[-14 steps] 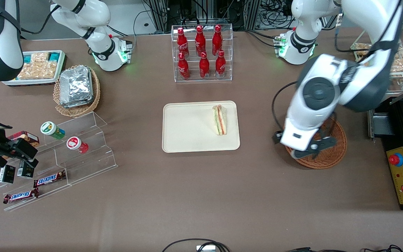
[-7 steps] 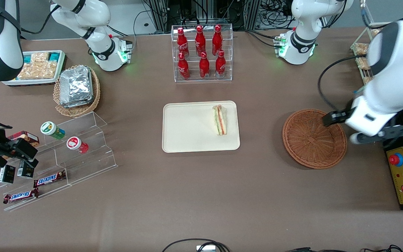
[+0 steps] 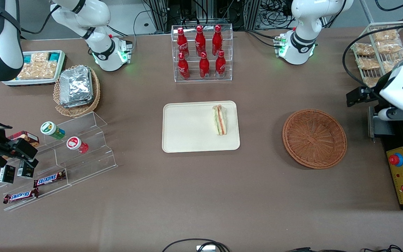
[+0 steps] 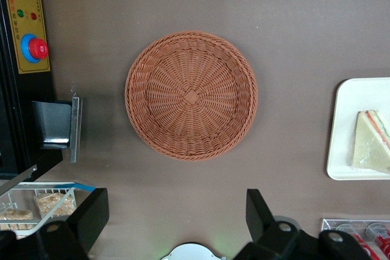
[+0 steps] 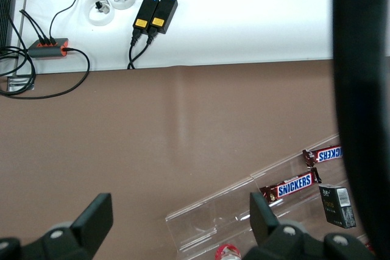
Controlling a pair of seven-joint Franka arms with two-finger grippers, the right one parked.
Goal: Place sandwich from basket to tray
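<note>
The sandwich (image 3: 220, 120) lies on the cream tray (image 3: 187, 129), close to the rim nearest the basket; the wrist view also catches the sandwich (image 4: 373, 144) and an edge of the tray (image 4: 341, 132). The reddish-brown wicker basket (image 3: 314, 138) sits empty beside the tray, toward the working arm's end, and the whole empty basket (image 4: 191, 95) shows from the wrist. My gripper (image 3: 399, 112) hangs high near the table's edge at the working arm's end, away from the basket. The gripper (image 4: 177, 198) is open with nothing between its fingers.
A clear rack of red bottles (image 3: 202, 52) stands farther from the camera than the tray. A wire rack of snack packets (image 3: 380, 49) and a box with a red button (image 3: 401, 171) flank my gripper. A tan basket of foil packets (image 3: 77, 89) and acrylic steps (image 3: 65, 154) lie toward the parked arm's end.
My gripper has left its place over the basket and swung toward the working arm's end of the table, uncovering the empty basket. The sandwich and tray have not moved.
</note>
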